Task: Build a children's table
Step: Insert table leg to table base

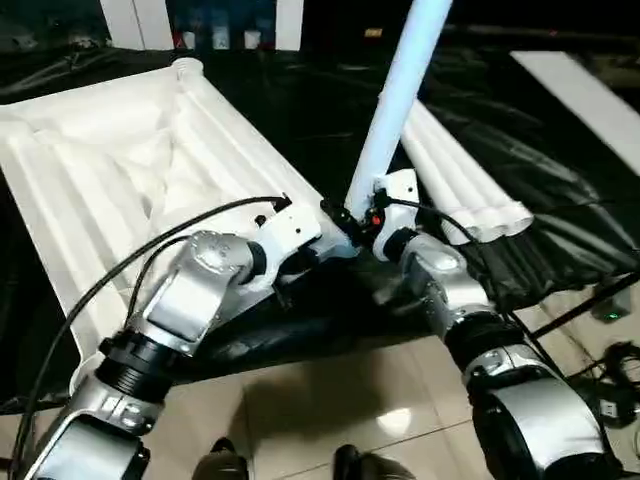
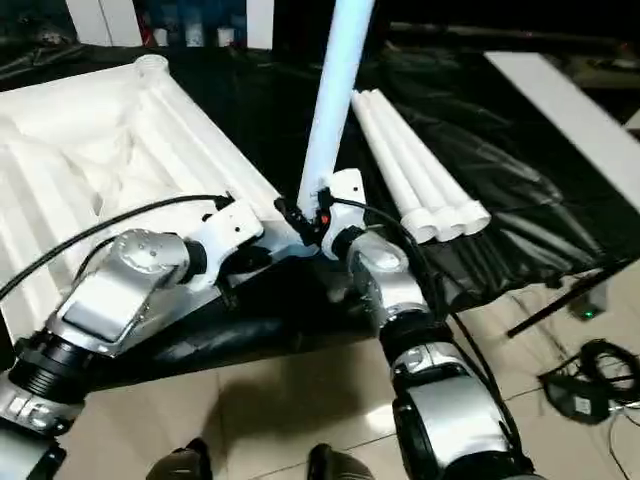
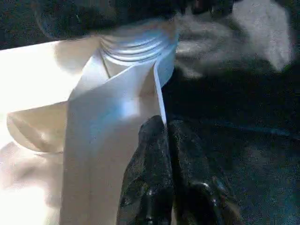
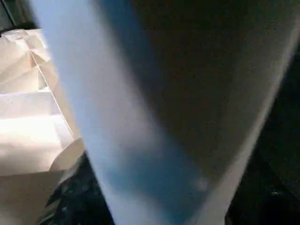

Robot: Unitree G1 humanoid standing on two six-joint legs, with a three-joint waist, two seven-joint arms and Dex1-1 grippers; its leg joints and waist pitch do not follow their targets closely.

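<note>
You're seating a leg [image 1: 400, 95] at frame centre: left gripper [image 3: 165, 140] pinches the tabletop [image 1: 110, 160] rim, right gripper's [image 1: 372, 215] state unclear; press straight down.

White ribbed table top [image 1: 110, 170] and white legs [image 1: 462, 180] on black sheet [image 1: 560, 160]; black pincer fingers [image 3: 150, 178].

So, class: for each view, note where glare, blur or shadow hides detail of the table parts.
Left eye view: the tabletop is glared, its ribs washed out. Right eye view: the upright leg glows pale blue, and shadow lies on the floor tiles. Left wrist view: the corner socket is soft, and bright white floods beside it. Right wrist view: the leg is a close, blurred band.
</note>
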